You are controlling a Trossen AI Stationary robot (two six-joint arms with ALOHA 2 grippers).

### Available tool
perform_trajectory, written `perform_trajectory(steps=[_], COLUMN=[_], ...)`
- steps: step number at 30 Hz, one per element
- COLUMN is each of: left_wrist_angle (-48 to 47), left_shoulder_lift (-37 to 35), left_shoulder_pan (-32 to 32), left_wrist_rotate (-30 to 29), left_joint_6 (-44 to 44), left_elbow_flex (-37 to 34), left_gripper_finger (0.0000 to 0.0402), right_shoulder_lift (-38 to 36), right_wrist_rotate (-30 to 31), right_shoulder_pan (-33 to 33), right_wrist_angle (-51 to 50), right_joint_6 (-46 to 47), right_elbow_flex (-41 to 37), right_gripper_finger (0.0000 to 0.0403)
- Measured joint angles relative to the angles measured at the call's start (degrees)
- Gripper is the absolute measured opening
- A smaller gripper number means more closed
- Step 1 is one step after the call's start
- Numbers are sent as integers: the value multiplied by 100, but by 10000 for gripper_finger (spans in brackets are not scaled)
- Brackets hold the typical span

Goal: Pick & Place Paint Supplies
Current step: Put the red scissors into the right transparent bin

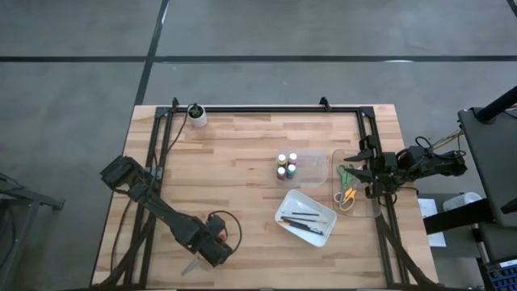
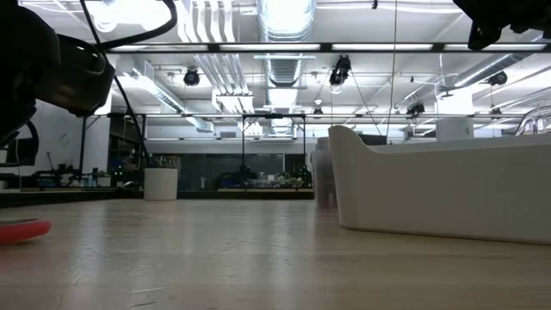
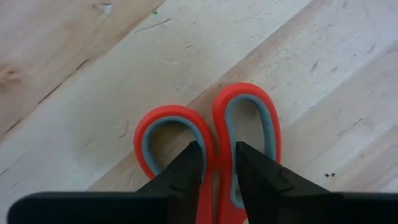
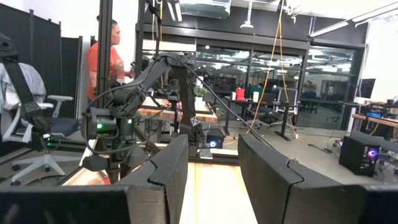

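Red-handled scissors (image 3: 208, 134) with grey-lined loops lie flat on the wooden table near its front left; their blades (image 1: 192, 264) stick out from under my left gripper (image 3: 216, 155). That gripper points straight down and is shut on them. Their red handle (image 2: 21, 229) also shows at the low view's left edge. Several small paint bottles (image 1: 287, 166) stand at mid-table. Thin dark brushes (image 1: 305, 218) lie in a white tray (image 1: 284, 212). Green and yellow scissors (image 1: 347, 186) lie in a clear container. My right gripper (image 4: 212, 168) stands open at the table's right edge, holding nothing. My left gripper pinches the scissors where the two handle loops meet (image 3: 217, 134), one finger (image 3: 186, 168) standing inside each loop. The fingers come from above, pointing down. The scissors lie flat on the table.
A white round cup (image 1: 196, 115) stands at the far left by the black frame rail. The clear container (image 1: 367, 174) sits at the right edge under my right arm. Bare wood stretches between my left gripper and the tray.
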Motion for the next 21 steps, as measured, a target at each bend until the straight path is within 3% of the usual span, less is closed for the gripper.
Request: perform_trajectory(steps=[16,21], left_wrist_angle=[-42,-97], left_shoulder_lift=[-467,-794], left_shoulder_pan=[109,152], left_wrist_rotate=[-546,-983], left_joint_6=[304,304], left_elbow_flex=[24,24], left_gripper_finger=[94,79], right_shoulder_lift=[0,0], right_wrist_rotate=[-1,-1], right_shoulder_pan=[-1,1], right_wrist_angle=[-2,0], right_joint_6=[10,11], right_elbow_flex=[0,0], right_gripper_finger=[139,139])
